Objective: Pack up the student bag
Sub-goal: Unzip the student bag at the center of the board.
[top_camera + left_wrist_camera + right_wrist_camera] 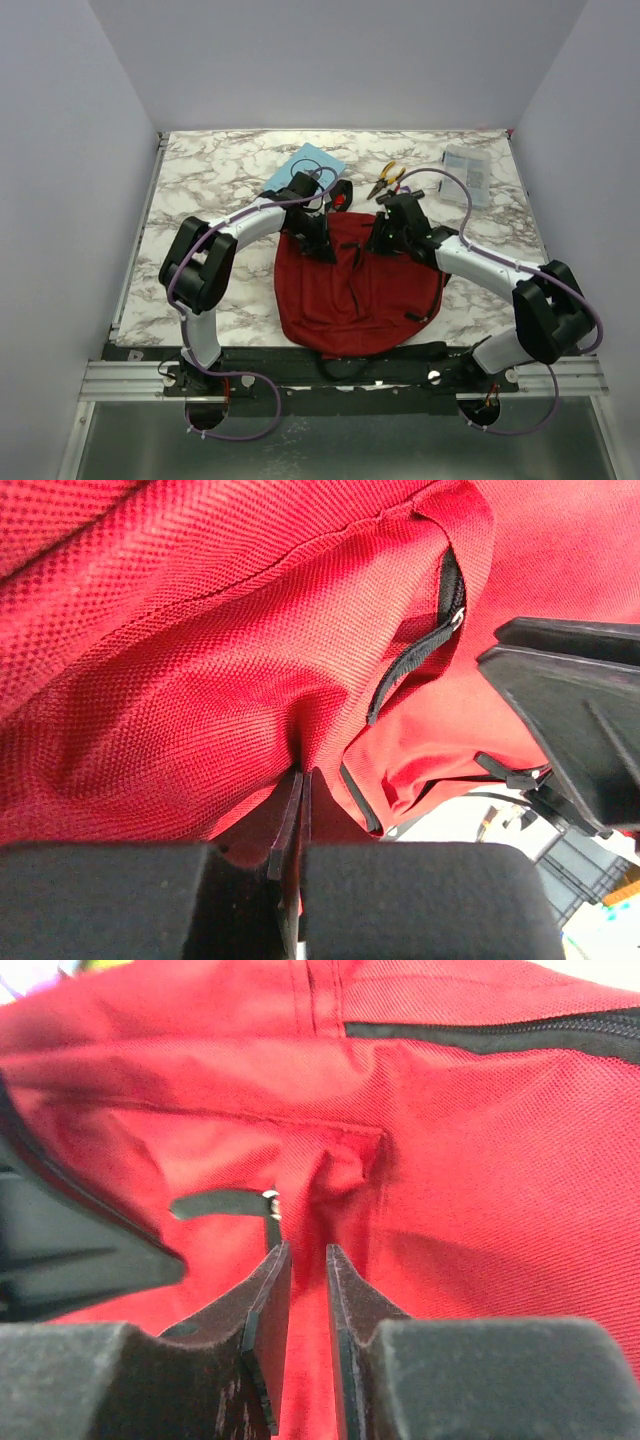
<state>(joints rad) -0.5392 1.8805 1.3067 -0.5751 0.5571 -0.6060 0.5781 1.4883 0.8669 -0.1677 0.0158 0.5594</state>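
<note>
Two arms reach the top edge of the student bag (350, 295), which lies in the middle of the frame; the left gripper (300, 777) is pinched tight on its red cloth; the right gripper (305, 1250) is slightly open; I cannot tell if it squeezes any cloth.

Enclosed at left (60, 200), back (340, 60) and right (590, 150) by plain pale grey walls. Furnished with a table (200, 180) topped in white marble pattern with grey-brown veining. Edged on the near side by an aluminium rail (120, 378). Lit evenly, with soft shadows only.
</note>
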